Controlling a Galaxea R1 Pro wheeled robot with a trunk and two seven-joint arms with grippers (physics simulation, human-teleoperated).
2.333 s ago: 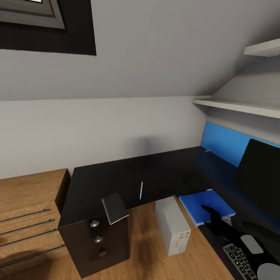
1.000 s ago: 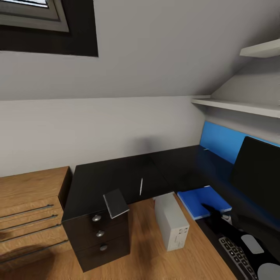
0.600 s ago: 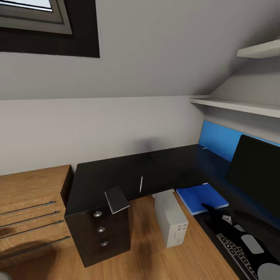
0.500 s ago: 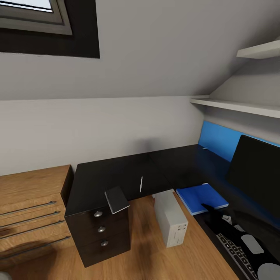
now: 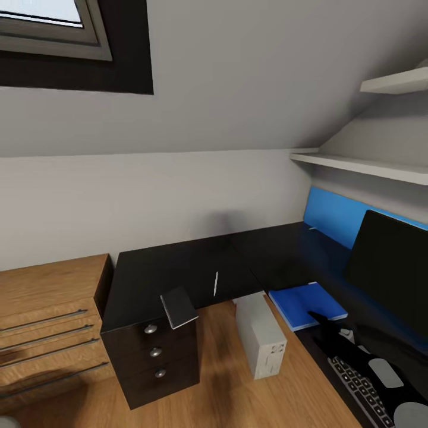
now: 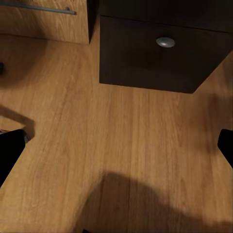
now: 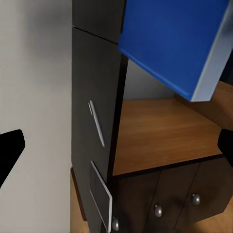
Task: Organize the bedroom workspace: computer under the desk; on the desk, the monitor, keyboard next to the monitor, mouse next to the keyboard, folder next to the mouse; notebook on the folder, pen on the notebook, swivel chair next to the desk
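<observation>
Over on the table (image 5: 178,267) the notebook (image 5: 177,308) hangs off the edge above the drawers (image 5: 156,356), so a clumsy grab could tip it. Both tools look released, left tool (image 6: 116,145) and right tool (image 7: 116,145) gaping wide with nothing held

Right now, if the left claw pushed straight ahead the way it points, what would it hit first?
Most likely the bare wooden floor, which lies at the middle of the left wrist view between the spread fingers. The black drawer front with its silver knob sits off that line. Depth is unclear.
</observation>
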